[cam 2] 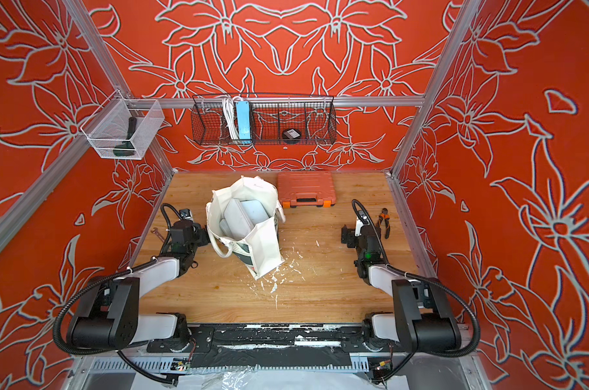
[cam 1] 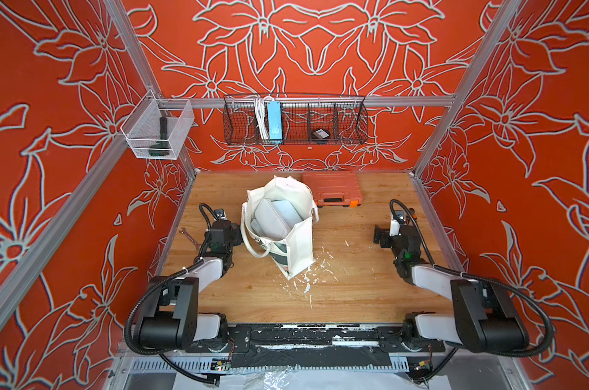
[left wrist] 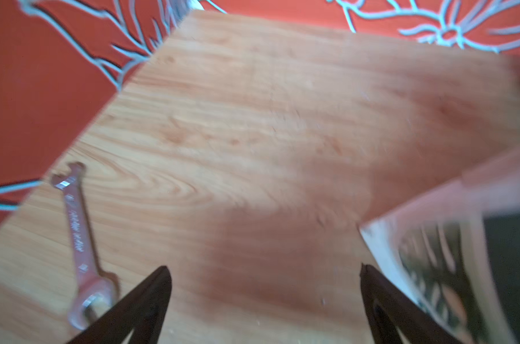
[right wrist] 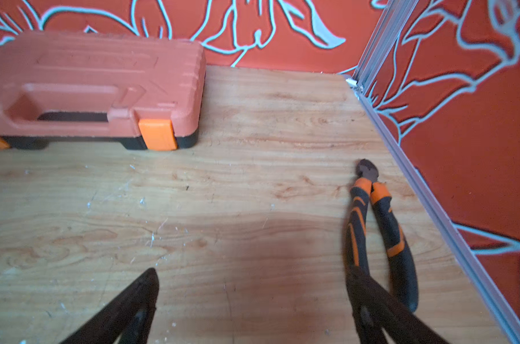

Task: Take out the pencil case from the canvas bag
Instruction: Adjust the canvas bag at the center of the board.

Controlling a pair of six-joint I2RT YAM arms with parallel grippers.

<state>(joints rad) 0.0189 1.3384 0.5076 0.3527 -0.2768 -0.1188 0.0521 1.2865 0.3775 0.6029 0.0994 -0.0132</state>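
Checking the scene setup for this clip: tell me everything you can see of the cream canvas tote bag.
The cream-white cloth tote bag stands upright on the wooden table, mouth open wide, sides slumped and creased. One face carries a dark tropical print; a looped cream handle hangs beside it. Inside lie pale grey-blue flat cases, stacked aslant. The orange plastic tool case sits just behind; the left gripper, jaws open, is close by the handle, contact unclear.
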